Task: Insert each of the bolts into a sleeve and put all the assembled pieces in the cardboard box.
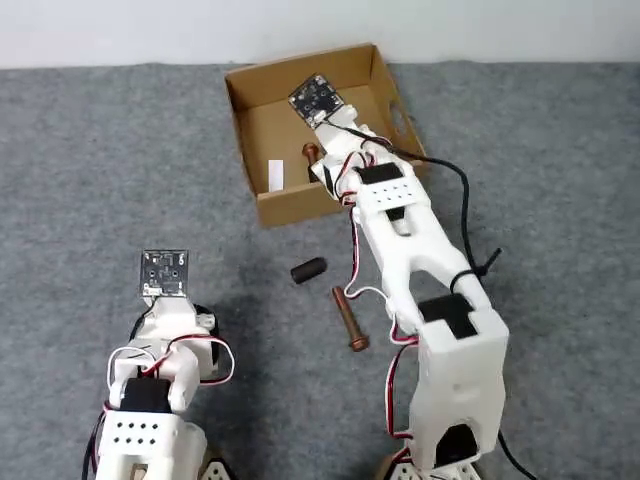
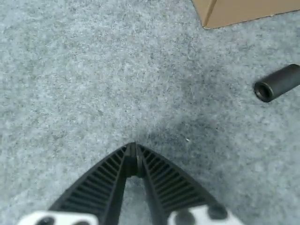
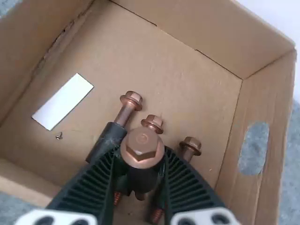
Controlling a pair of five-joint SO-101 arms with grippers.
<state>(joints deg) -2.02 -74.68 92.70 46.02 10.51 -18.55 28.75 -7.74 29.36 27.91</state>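
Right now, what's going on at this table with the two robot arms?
The right gripper hangs inside the cardboard box, shut on a copper bolt that appears to sit in a black sleeve. Three other bolts lie on the box floor, at least one of them in a sleeve. Out on the grey mat, one loose sleeve and one loose bolt lie apart, not yet joined. The left gripper is shut and empty, above bare mat.
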